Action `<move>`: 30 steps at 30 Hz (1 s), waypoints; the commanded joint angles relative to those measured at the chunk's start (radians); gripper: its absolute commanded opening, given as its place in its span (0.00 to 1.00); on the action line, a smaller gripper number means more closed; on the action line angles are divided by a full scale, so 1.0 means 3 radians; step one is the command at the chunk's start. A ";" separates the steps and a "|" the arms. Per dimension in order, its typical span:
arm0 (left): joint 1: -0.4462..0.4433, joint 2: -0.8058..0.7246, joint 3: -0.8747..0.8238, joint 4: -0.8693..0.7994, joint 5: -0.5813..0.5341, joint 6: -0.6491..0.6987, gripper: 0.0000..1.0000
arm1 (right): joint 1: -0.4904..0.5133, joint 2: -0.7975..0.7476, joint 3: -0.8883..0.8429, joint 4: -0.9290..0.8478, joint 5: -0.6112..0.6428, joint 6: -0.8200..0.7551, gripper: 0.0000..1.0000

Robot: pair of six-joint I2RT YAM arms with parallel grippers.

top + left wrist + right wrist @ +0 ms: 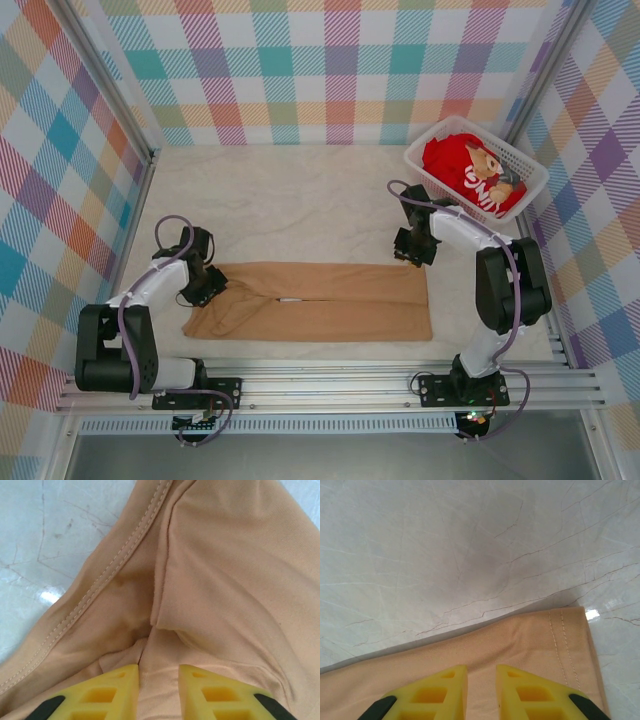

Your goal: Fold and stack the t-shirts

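A tan t-shirt (320, 300) lies on the table as a long flat band, folded lengthwise. My left gripper (207, 287) is down on its left end. In the left wrist view the yellow fingers (115, 690) of the left gripper (159, 669) stand close together over a bunched fold of the tan cloth (225, 580). My right gripper (410, 252) sits at the shirt's far right corner. In the right wrist view the right gripper (481, 669) is narrowly open over the cloth (520, 640) beside the stitched hem. A red t-shirt (460, 160) lies crumpled in the basket.
A white plastic basket (505, 148) stands at the back right, close behind the right arm. Checked walls enclose the pale table (280, 200) on three sides. A metal rail (330, 385) runs along the near edge.
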 commanded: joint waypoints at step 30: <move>-0.0054 -0.0138 0.0428 -0.0241 -0.0221 0.0159 0.00 | 0.0038 0.0004 -0.0072 -0.0014 -0.0064 -0.0016 0.21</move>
